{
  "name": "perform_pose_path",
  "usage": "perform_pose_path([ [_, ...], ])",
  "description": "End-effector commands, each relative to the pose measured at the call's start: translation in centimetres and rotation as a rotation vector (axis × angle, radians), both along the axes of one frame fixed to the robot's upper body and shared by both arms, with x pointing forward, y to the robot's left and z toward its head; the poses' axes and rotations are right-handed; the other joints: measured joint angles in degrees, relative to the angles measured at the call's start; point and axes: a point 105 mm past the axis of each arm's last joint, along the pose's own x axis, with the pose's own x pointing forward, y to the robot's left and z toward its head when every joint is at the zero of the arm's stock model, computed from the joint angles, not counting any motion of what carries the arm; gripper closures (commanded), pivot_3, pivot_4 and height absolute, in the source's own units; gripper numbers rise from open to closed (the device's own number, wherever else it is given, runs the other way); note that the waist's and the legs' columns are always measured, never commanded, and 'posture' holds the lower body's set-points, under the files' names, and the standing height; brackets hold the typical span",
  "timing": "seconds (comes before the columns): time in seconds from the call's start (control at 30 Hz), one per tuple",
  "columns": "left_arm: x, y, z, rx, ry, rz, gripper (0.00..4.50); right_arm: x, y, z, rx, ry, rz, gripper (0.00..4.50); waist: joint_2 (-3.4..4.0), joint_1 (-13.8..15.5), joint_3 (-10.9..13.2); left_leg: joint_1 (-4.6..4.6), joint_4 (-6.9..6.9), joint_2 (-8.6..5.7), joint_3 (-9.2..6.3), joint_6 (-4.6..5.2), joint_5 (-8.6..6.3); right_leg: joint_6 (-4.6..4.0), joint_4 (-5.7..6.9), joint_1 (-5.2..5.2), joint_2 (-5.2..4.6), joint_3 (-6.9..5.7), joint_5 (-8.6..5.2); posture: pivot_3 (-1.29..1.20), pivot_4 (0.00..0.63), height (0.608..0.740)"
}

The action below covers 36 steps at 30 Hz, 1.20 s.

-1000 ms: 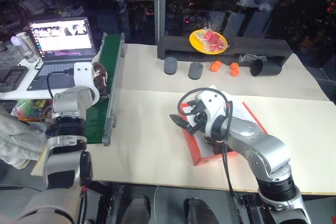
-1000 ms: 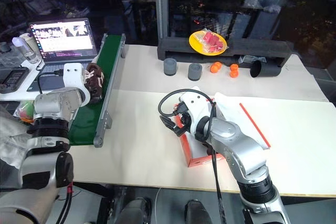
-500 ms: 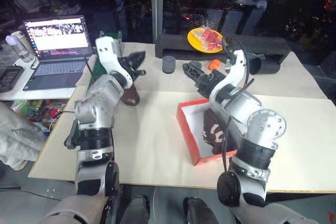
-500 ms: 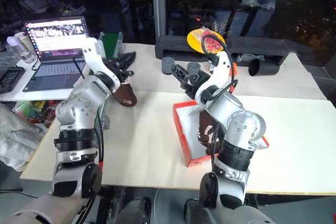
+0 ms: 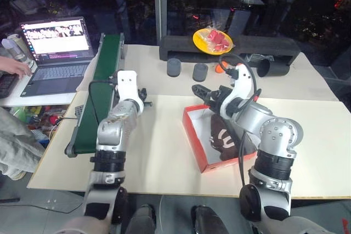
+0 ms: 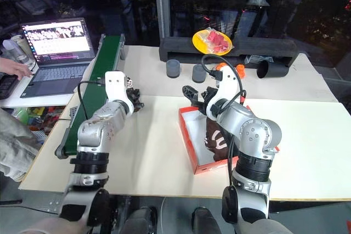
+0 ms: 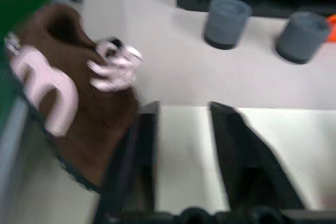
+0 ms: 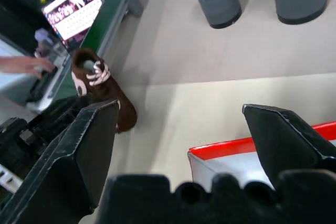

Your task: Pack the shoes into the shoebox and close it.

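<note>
So far only half the packing is done: one brown sneaker [image 5: 222, 138] lies inside the red shoebox [image 5: 193, 135], its white side mark facing up, while the second sneaker [image 8: 100, 85] sits out on the table [image 5: 159, 152], just beside the green conveyor [image 5: 96, 100] and well apart from the box. My left gripper [image 7: 181, 145] has its two fingers apart with bare table between them; one finger lies right against the loose sneaker's side, but nothing is clamped, so I judge that shoe set down, not carried. My right gripper [image 8: 181, 140] hovers over the shoebox's far rim, jaws spread wide and empty, looking across toward the loose shoe. What is left, as I read it: get the second sneaker into the box beside its mate, then fold the lid over and shut it.
</note>
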Motion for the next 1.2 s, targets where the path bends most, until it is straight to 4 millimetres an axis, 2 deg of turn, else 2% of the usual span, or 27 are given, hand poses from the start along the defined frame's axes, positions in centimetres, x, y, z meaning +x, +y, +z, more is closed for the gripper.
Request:
perform_pose_path([
  [0.03,-0.3,1.5,0.0,-0.040,0.024,0.107,1.21,-0.3,-0.1,1.2,-0.010,-0.056,-0.004,0.00,0.00,-0.1,0.0,0.00,0.01,0.00,0.00,0.00,0.00,0.00,0.00,0.00,0.00,0.00,0.00,0.00,0.150,0.740],
  [0.13,-0.1,2.4,-1.3,-0.177,0.075,0.177,0.07,-0.4,-0.1,0.9,-0.032,-0.049,-0.001,0.00,0.00,-0.2,0.0,0.04,0.02,-0.01,0.01,0.00,0.00,0.00,0.00,0.02,0.01,0.01,0.00,0.00,0.150,0.740],
  [0.17,0.0,2.8,-2.0,-0.253,0.097,0.207,0.02,-0.4,-0.1,0.8,-0.031,-0.046,0.001,0.00,0.00,-0.2,0.0,0.05,0.02,-0.01,0.01,0.00,0.00,0.00,-0.01,0.04,0.01,0.01,0.00,0.00,0.150,0.740],
  [0.23,0.2,3.8,-3.0,-0.308,0.105,0.246,0.02,-0.5,-0.2,0.7,-0.033,-0.042,0.001,0.00,0.00,-0.2,0.0,0.05,0.02,-0.01,0.01,0.00,0.00,0.00,-0.02,0.04,0.01,0.01,0.00,0.00,0.150,0.740],
  [0.33,0.3,4.1,-3.5,-0.303,0.102,0.242,0.02,-0.6,-0.3,0.6,-0.033,-0.041,-0.002,0.00,0.00,-0.2,0.0,0.03,0.02,-0.01,0.01,0.00,0.00,0.00,-0.02,0.03,0.01,0.00,0.00,0.00,0.150,0.740],
  [0.43,0.6,4.0,-4.0,-0.295,0.105,0.229,0.02,-0.6,-0.5,0.7,-0.030,-0.043,-0.013,0.00,0.00,0.0,0.0,0.02,0.02,-0.03,0.00,0.00,0.00,0.00,-0.04,0.05,0.01,0.00,0.00,0.00,0.150,0.740],
  [0.63,2.7,3.5,-5.0,-0.354,0.073,0.206,0.02,-0.7,-0.8,0.6,-0.025,-0.044,-0.032,0.00,0.00,0.3,0.0,0.04,0.02,-0.04,0.01,0.00,0.00,0.00,-0.05,0.05,0.01,-0.01,0.00,0.00,0.150,0.740],
  [0.9,4.6,2.3,-3.7,-0.599,-0.028,0.177,0.02,-0.8,-1.2,0.3,-0.042,-0.040,-0.050,0.00,0.00,0.8,0.0,-0.02,0.01,-0.04,0.00,0.00,0.00,0.01,-0.09,0.03,0.01,-0.02,-0.01,0.00,0.150,0.740],
  [1.2,4.7,2.1,-4.3,-0.596,-0.014,0.203,0.02,-0.7,-1.3,0.3,-0.022,-0.043,-0.056,0.00,0.00,1.0,0.0,-0.02,0.01,-0.04,0.00,0.00,0.00,0.01,-0.08,0.03,0.01,-0.02,-0.01,0.00,0.150,0.740],
])
